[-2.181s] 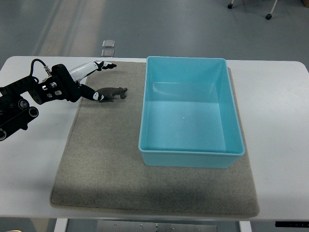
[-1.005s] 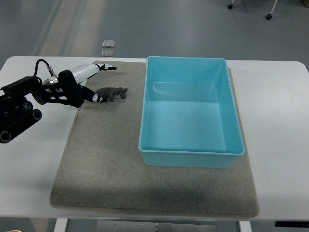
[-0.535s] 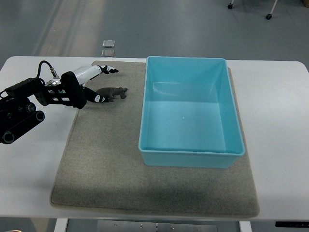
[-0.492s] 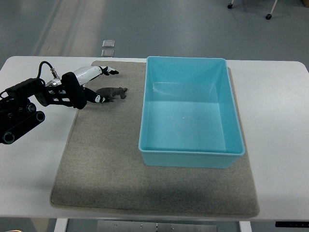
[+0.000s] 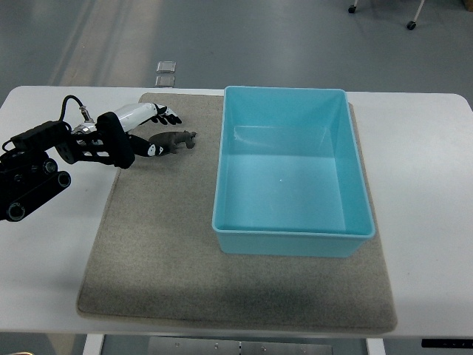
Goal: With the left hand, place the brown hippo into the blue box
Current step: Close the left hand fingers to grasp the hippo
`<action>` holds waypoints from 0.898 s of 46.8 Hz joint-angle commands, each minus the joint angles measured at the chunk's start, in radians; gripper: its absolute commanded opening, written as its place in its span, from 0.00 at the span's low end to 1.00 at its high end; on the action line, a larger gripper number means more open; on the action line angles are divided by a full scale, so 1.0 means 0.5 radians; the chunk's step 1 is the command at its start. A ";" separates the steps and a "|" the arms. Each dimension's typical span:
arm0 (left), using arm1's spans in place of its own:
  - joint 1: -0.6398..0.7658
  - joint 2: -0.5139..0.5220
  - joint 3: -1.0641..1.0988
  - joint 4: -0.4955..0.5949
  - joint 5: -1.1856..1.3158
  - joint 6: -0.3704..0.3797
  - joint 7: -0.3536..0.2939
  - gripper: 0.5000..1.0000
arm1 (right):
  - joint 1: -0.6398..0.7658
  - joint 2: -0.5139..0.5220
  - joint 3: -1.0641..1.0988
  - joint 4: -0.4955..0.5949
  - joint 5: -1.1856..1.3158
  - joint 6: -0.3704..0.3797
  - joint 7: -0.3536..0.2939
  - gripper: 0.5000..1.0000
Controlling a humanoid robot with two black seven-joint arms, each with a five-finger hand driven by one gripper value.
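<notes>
Left hand [image 5: 140, 133] has closed in on the brown hippo [image 5: 173, 139] at the mat's [image 5: 162, 244] far-left corner since a second ago, fingers closing at its rear end, toy still on the mat, no grasp visible yet; blue box [image 5: 294, 238] still empty, transfer pending.

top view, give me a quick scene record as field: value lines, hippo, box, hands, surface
hippo: brown hippo lies on the mat, left of the box, outside it
box: blue box sits on the mat's right half, nothing visible inside
left hand: left hand at the hippo's rear end, fingers either side of it; a closed grasp cannot be confirmed
right hand: not in view
surface: grey mat on a white table
task status: hippo not yet in the box
</notes>
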 commanded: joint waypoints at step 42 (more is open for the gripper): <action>-0.020 0.018 -0.028 -0.028 -0.030 -0.034 0.003 0.00 | 0.000 0.000 0.000 0.000 0.000 0.000 0.000 0.87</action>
